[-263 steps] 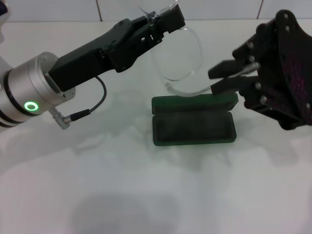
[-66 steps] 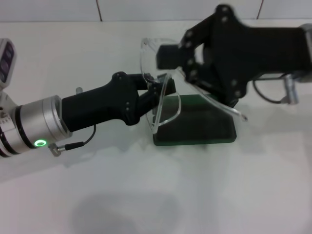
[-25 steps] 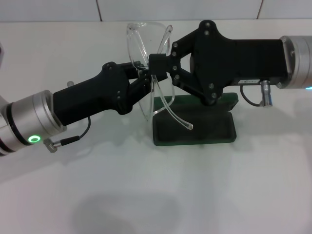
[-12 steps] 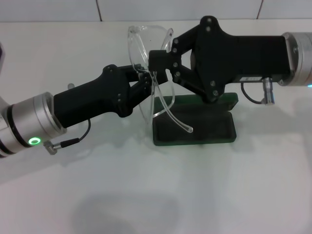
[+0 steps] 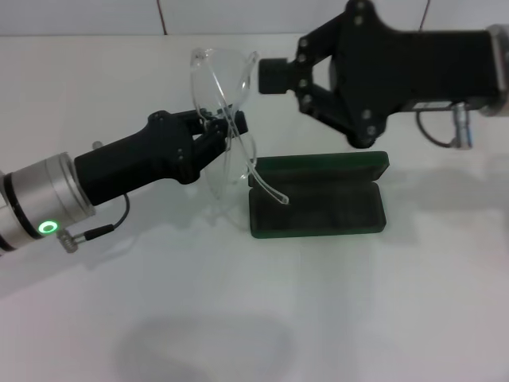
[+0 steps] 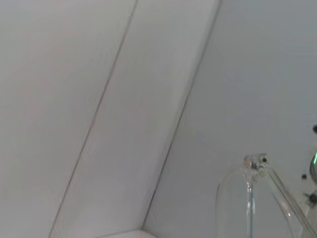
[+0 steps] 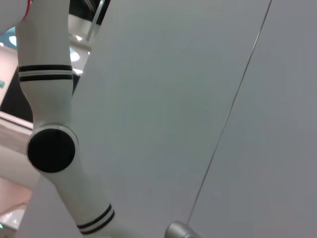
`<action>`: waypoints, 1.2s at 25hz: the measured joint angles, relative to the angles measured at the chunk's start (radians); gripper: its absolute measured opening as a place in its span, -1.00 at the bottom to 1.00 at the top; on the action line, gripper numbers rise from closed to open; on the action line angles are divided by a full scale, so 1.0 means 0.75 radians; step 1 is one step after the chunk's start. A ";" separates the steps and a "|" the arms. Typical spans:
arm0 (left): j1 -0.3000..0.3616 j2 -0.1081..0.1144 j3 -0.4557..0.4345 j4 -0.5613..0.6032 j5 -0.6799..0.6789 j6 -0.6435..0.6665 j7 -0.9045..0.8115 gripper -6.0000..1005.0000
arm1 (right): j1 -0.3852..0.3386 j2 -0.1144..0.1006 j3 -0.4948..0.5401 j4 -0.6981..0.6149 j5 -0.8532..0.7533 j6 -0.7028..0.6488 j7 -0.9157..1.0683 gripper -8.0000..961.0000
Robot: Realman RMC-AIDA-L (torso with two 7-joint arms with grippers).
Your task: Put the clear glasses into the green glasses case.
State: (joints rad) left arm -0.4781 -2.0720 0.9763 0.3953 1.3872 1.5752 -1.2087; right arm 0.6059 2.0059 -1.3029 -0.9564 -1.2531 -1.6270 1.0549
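Observation:
The clear glasses (image 5: 213, 79) hang in the air left of the case, lenses up and tilted. My left gripper (image 5: 227, 127) is shut on them at the nose bridge, between the lenses. One clear temple arm (image 5: 266, 187) slants down, its tip over the left end of the green glasses case (image 5: 318, 208). The case lies open on the white table with its lid (image 5: 318, 165) folded back. My right gripper (image 5: 272, 76) hovers above the case's far left corner, fingertips together, apart from the glasses. In the left wrist view a lens edge of the glasses (image 6: 250, 198) shows.
The white table (image 5: 238, 318) spreads around the case, with a tiled wall line at the back. A thin black cable (image 5: 103, 227) dangles under my left forearm. The right wrist view shows a white wall, a white robot arm (image 7: 49, 144) and part of the room with lights.
The right gripper has let go of the glasses and pulled back up and to the right. The left gripper has carried the glasses a little to the left and down.

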 joint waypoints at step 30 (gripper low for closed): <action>-0.020 -0.009 -0.007 0.003 -0.058 0.131 -0.103 -0.73 | -0.036 0.021 -0.078 0.087 -0.152 0.056 0.043 -0.95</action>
State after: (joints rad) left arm -0.4928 -2.0787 0.9710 0.3974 1.3440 1.6734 -1.2857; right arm 0.5792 2.0218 -1.3615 -0.8913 -1.3668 -1.5846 1.0872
